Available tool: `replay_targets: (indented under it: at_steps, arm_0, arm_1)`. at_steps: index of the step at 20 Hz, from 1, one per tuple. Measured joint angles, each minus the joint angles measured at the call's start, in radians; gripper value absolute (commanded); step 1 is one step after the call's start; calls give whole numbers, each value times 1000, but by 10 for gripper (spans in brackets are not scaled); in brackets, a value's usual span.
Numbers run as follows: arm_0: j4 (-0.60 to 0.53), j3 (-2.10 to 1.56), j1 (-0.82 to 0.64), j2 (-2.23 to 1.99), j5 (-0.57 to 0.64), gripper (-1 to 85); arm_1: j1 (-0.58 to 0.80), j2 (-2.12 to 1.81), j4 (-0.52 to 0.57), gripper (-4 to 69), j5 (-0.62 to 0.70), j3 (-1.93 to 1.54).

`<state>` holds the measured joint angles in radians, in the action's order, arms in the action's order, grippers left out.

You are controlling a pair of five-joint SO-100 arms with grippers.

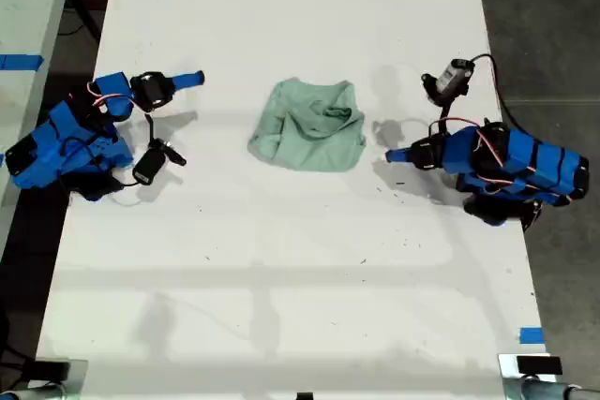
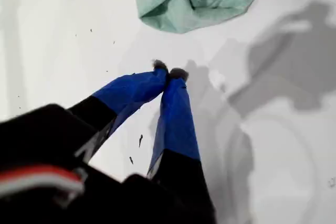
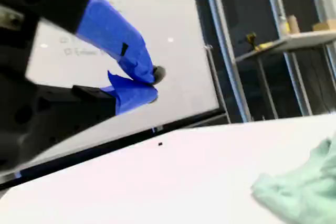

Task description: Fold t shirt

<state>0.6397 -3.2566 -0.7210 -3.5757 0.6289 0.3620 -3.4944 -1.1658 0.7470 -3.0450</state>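
- The bundled pale mint-green knit t shirt (image 1: 310,125) lies wrinkled on the white table (image 1: 281,269).
- My first gripper (image 2: 169,72) — jaws closed, empty — sits near it.
- My second gripper (image 3: 152,85) — closed, empty — is raised, well apart.

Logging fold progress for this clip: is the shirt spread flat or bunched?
Bunched. The shirt lies mid-table as a wrinkled, rumpled heap with overlapping folds; neither end effector touches it.

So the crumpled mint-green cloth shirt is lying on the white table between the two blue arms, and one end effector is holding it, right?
Not quite. The crumpled mint-green cloth shirt does lie on the white table between the blue arms, but neither end effector holds it. The first wrist view shows my first end effector shut on nothing, short of the cloth.
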Motion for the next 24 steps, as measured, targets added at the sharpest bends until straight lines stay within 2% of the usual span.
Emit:
replay_targets:
  at_steps: [5,8,16,24]
  arm_0:
    - [32,0,-49,-20,-14,-2]
    - [43,0,-150,-21,-69,-2]
    - [77,0,-140,-21,-89,-2]
    - [83,0,-140,-21,-94,-2]
  arm_1:
    - [75,0,-74,13,-63,-3]
    - [153,0,-127,12,-52,-3]
    - [98,0,-178,12,-141,-3]
    - [87,0,-178,12,-153,-5]
